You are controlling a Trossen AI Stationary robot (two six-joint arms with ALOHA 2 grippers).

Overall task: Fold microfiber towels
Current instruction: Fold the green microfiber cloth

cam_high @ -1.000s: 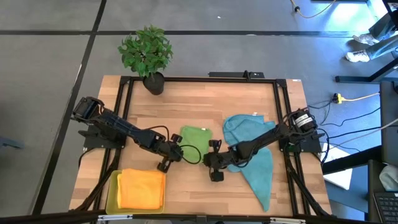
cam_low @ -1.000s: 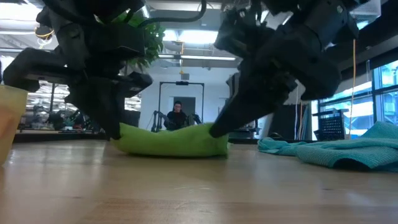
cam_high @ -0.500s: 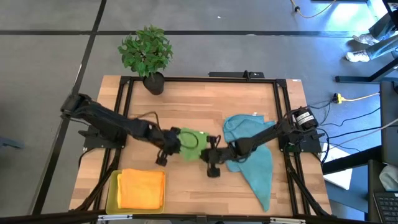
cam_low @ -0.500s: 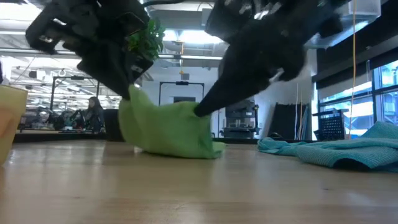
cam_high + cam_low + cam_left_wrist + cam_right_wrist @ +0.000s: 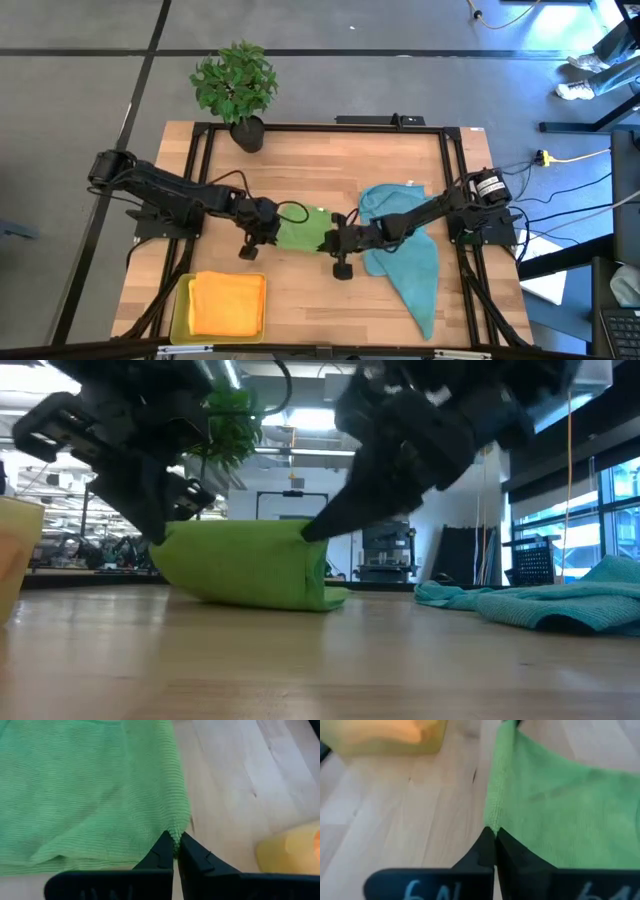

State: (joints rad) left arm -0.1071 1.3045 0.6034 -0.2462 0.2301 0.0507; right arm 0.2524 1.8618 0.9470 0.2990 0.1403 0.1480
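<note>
Left gripper (image 5: 174, 851): fingers pinched tight on one corner of the green towel (image 5: 85, 790); seen from above it sits just left of that towel (image 5: 303, 230).
Right gripper (image 5: 494, 845): fingers pinched tight on another corner of the green towel (image 5: 560, 805); from above it sits just right of it.
Green towel, one: held between the two grippers near the middle of the table (image 5: 320, 160), its lower part on the wood in the low view (image 5: 250, 565).
Blue towels (image 5: 405, 255): a rumpled teal heap right of the green towel, under the right arm; how many cloths it holds cannot be told.
Orange towel (image 5: 227, 303), one: folded, lying in the yellow tray (image 5: 180, 308), left of and nearer the front edge than the green towel.
Potted plant (image 5: 237, 90), one: at the table's far edge, well apart from the green towel.
</note>
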